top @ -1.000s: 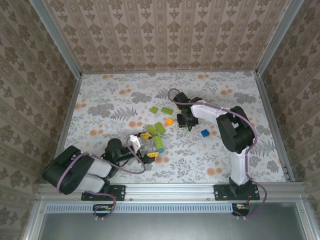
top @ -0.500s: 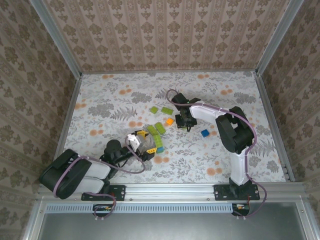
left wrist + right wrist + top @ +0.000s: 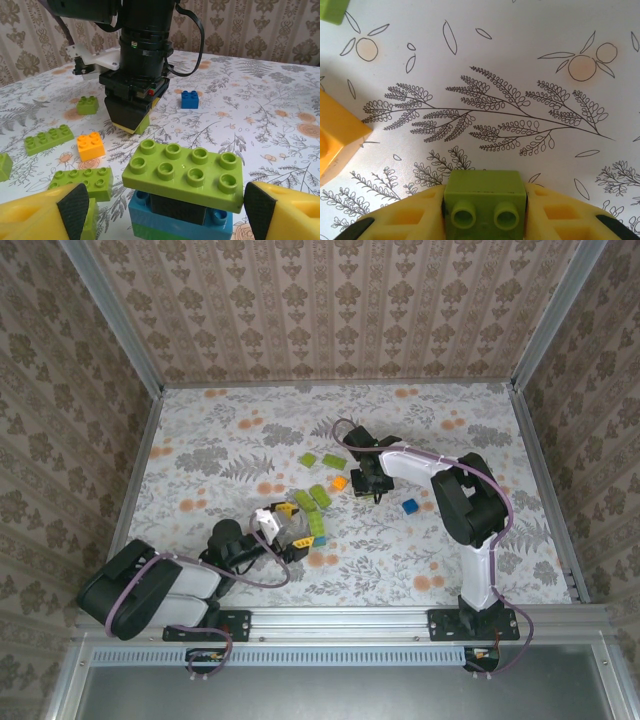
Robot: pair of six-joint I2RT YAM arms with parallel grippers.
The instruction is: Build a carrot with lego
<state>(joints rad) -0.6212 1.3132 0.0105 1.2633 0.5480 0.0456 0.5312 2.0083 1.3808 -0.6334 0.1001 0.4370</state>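
Where the overhead camera looks down, the carrot (image 3: 318, 527) stands mid-table by the left gripper (image 3: 295, 530). Left wrist: jaws open, flanking the carrot, a lime plate topmost. Right wrist: the right gripper (image 3: 482, 212) clamps a lime brick (image 3: 482, 192); an orange brick (image 3: 335, 135) lies nearby.

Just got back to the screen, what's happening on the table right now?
The right pincer is shut on a small lime brick, held low beside the loose orange brick. The left pincer stands open, one finger on each side of the part-built carrot, a lime plate stacked on black and blue pieces. Other lime bricks lie loose nearby.
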